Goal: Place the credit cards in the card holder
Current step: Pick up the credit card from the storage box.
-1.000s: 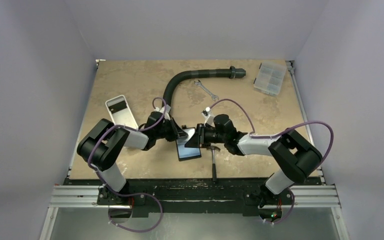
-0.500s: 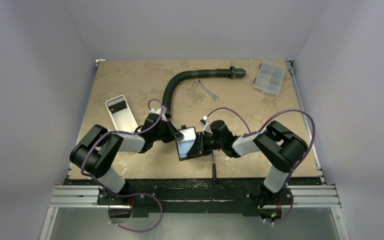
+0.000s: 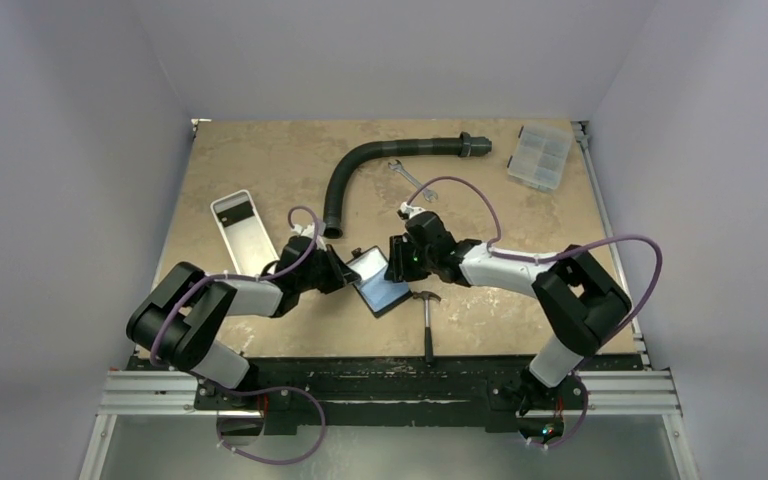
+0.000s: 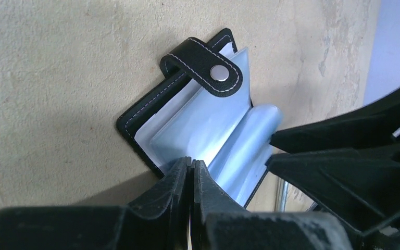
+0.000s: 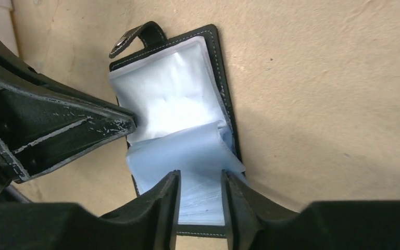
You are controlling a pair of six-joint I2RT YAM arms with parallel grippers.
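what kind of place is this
Probably a robot lab test cell: the left arm and right arm are bolted to a metal rail at the edge of a tan table, plain walls box it in, and unrelated props are out, such as a hose, wrench, hammer and card holder.

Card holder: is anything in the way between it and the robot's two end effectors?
Nothing visible is. The left end effector is shut right at the edge of the card holder, and the right end effector is open over its clear sleeves.

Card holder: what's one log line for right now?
card holder open on table; left gripper shut on its edge; right gripper open over sleeves
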